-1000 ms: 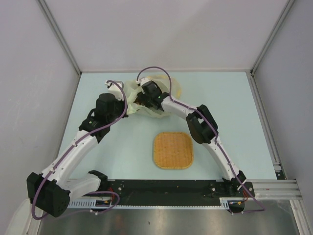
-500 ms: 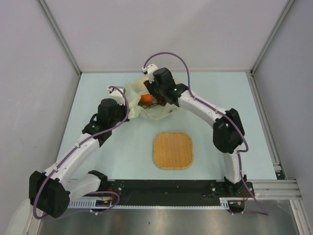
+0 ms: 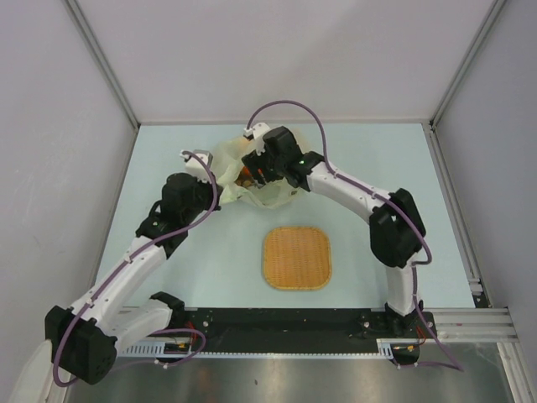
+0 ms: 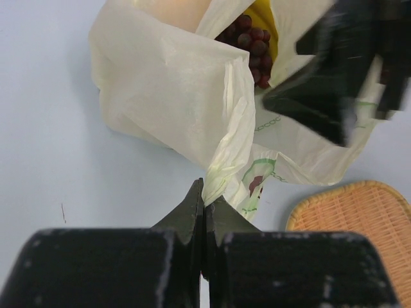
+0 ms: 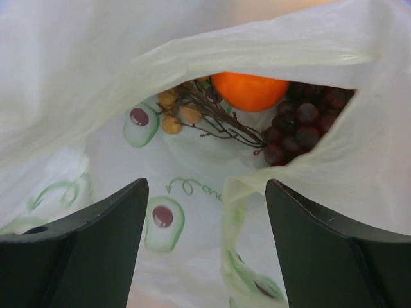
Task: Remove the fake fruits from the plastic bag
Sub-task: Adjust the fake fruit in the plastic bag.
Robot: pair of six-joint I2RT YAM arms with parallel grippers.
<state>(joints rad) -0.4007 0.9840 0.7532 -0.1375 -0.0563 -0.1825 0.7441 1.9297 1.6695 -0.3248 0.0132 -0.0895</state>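
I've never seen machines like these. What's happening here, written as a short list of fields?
Left end effector: shut, pinching a fold of the plastic bag
Right end effector: open, at the bag's mouth, holding nothing
Seen inside bag: orange, dark grapes, small brown cluster on twigs
Woven mat: flat on the table, nearer the arm bases than the bag
Fruit outside the bag: none seen
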